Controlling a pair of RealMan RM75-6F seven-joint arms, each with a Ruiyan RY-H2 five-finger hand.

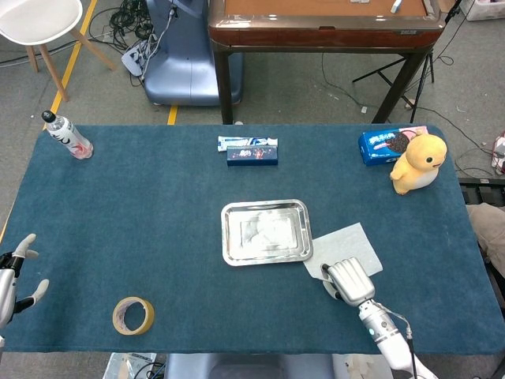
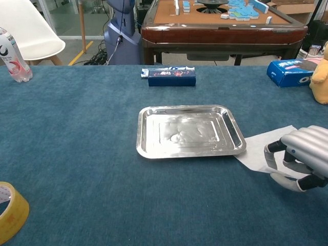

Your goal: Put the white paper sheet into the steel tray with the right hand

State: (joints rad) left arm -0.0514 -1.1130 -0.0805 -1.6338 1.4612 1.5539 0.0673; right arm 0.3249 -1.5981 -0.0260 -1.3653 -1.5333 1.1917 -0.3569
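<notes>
Pinching white paper sheet [image 2: 259, 148], right robot hand [image 2: 302, 159]; steel tray [image 2: 145, 148] holds nothing.

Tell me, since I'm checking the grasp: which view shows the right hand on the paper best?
Chest view: the right hand curls onto the white paper sheet. Head view shows only its back.

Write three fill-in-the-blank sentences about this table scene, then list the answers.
1. The right hand rests on the white ______ sheet.
2. The steel tray holds ______.
3. The yellow tape roll lies nearer the ______ hand.
Answers: paper; nothing; left
</notes>
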